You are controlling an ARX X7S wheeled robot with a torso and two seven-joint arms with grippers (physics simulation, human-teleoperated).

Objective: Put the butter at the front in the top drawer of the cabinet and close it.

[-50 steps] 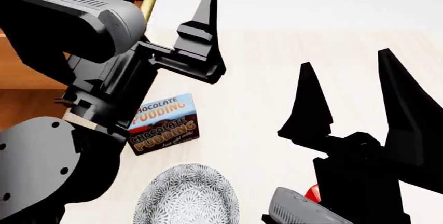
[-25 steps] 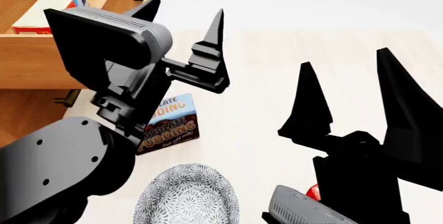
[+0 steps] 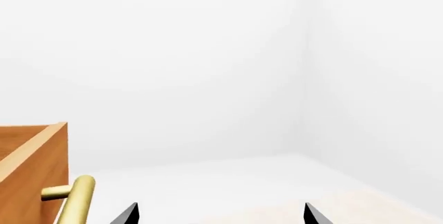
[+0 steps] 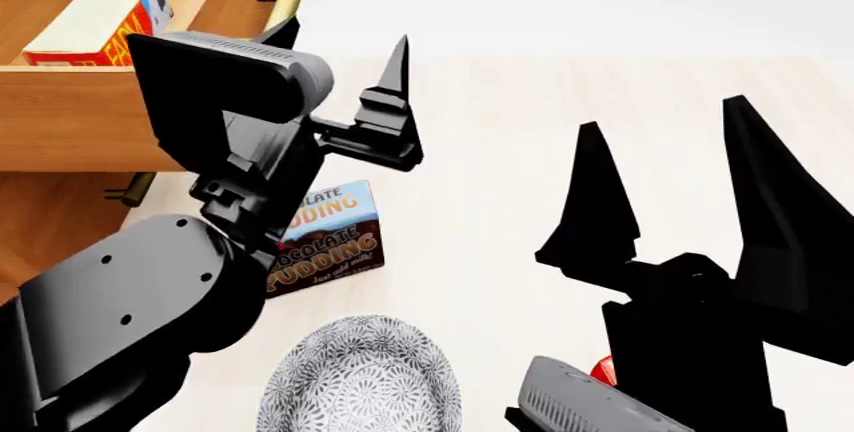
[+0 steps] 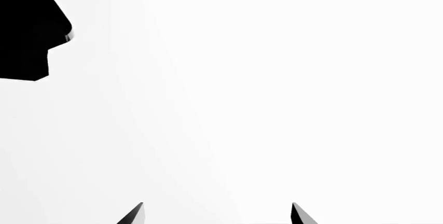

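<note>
Orange-brown wooden top drawer (image 4: 80,132): open, far left, cream-and-red butter box (image 4: 94,17) inside | left gripper (image 4: 340,67): wide, empty, beside brass bar handle (image 4: 283,2) | right gripper (image 4: 667,182): wide, empty | Advice: push drawer front squarely.

You have one cabinet (image 4: 67,132) with one open top drawer (image 4: 200,2) holding one butter box (image 4: 94,17). On the floor sit one chocolate pudding box (image 4: 327,237) and one patterned bowl (image 4: 360,377). Two brass handles (image 4: 280,2) show, and two grippers.
</note>
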